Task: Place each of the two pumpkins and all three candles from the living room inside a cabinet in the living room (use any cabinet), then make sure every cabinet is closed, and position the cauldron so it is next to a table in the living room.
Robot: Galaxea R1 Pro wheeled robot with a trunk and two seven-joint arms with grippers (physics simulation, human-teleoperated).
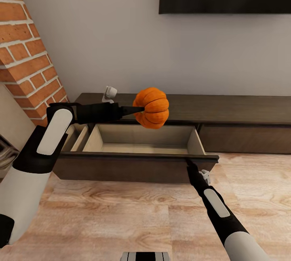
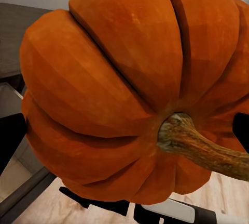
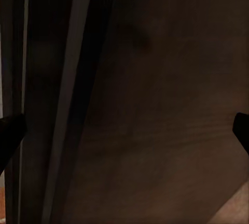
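Left tool (image 1: 135, 110) grasping a ribbed bright-orange pumpkin (image 1: 152, 107) should lower it well inside the open dark-brown wooden drawer (image 1: 141, 139), right tool (image 1: 189, 165) spread at its front.

Matt ribbed pumpkin (image 1: 151, 107), dark wooden cabinet (image 1: 242, 109)

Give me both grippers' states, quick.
Left gripper: shut on the pumpkin, above the open drawer.
Right gripper: at the drawer's front edge; open.
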